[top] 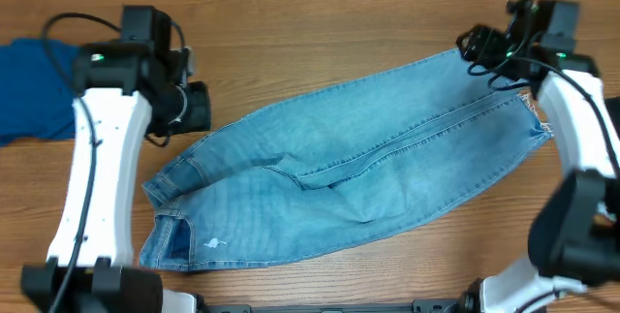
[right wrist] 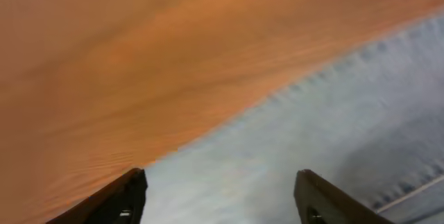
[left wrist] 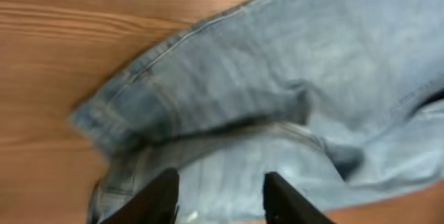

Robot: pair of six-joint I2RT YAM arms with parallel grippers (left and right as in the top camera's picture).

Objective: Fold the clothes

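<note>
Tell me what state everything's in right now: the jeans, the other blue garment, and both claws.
jeans, lying flat and slanted across the table, legs laid together, not yet folded crosswise.
royal-blue garment, bunched at the table's edge, partly out of frame, untouched.
left claw, open at the waistband end, holding nothing.
right claw, open at the hem end, holding nothing.

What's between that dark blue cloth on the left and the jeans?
Nothing lies on the table there: bare wood, with the robot's left arm reaching over it. The overhead view shows this, from the blue cloth to the jeans.
</note>
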